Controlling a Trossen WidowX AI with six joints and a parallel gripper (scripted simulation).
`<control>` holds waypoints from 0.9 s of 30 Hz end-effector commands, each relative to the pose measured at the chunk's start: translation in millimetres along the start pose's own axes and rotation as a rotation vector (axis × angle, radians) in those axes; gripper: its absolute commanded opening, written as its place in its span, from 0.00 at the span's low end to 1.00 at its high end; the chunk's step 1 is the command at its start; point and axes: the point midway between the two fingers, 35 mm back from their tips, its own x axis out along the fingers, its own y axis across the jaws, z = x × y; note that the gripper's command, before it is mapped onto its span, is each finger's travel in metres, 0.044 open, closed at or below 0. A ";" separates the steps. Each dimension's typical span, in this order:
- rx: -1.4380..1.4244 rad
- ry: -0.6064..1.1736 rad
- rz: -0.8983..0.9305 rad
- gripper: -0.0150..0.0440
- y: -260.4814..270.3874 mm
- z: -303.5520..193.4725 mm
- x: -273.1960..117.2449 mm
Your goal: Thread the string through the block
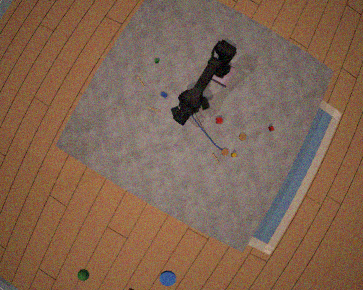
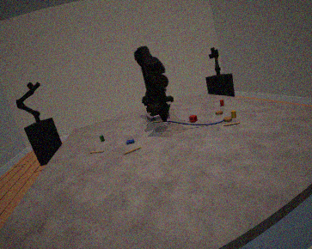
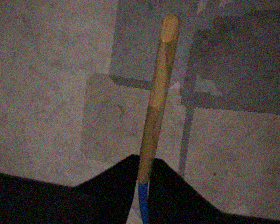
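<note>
My gripper (image 2: 165, 119) (image 3: 145, 165) is shut on the wooden stick (image 3: 163, 65) near its string end. The stick points away from the fingers, and its shadow lies apart from it, so it is off the table. The blue string (image 1: 205, 134) (image 2: 200, 124) (image 3: 144, 200) runs from the stick's end to the round wooden button (image 1: 225, 152) (image 2: 228, 119). The arm hides the fingertips in the top view. I cannot make out the block with the hole in any view; the arm may hide it.
A red cube (image 1: 219, 120) (image 2: 192, 118) lies near the string. A second wooden disc (image 1: 242, 136) and a yellow piece (image 1: 234, 155) (image 2: 234, 114) lie near the button. Loose sticks (image 1: 140, 81) (image 2: 132, 150), a blue piece (image 1: 164, 94) (image 2: 130, 142) and a green piece (image 1: 157, 60) (image 2: 102, 138) lie elsewhere.
</note>
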 end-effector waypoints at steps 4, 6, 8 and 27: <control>-0.194 0.000 0.001 0.25 0.5 -4.3 -0.3; -0.269 0.000 0.001 0.25 0.6 -6.0 -0.4; -0.343 0.000 0.001 0.25 0.7 -7.6 -0.5; -1.046 0.000 0.003 0.25 1.3 -23.3 -1.4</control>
